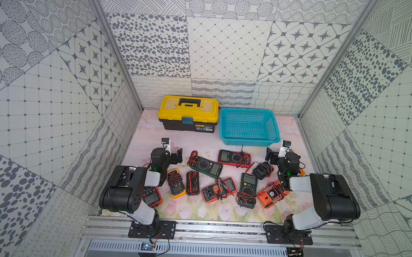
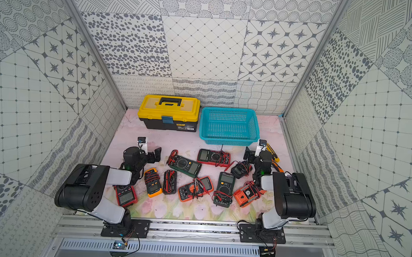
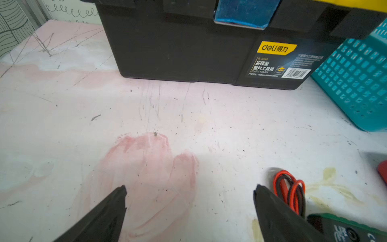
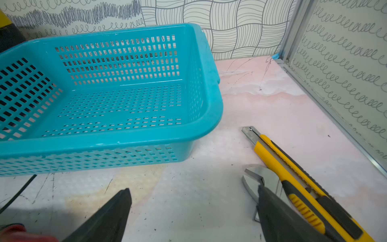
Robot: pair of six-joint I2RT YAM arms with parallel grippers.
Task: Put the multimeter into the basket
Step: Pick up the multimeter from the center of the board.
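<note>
Before the turquoise perforated plastic basket (image 1: 249, 141), lead-wrapped multimeters (image 1: 234, 158) are scattered; the black left gripper (image 3: 190, 187) and right gripper (image 4: 193, 188) are held spread wide, empty.

Toolbox (image 1: 187, 114) and basket (image 1: 249, 142) stand side by side at worktop (image 1: 147, 140) rear, toolbox left, basket right, close together. Multimeters (image 1: 205, 166) lie scattered before these 2. Utility knife (image 4: 293, 167) lies right of basket, metal tool (image 4: 252, 180) just beside it.
</note>
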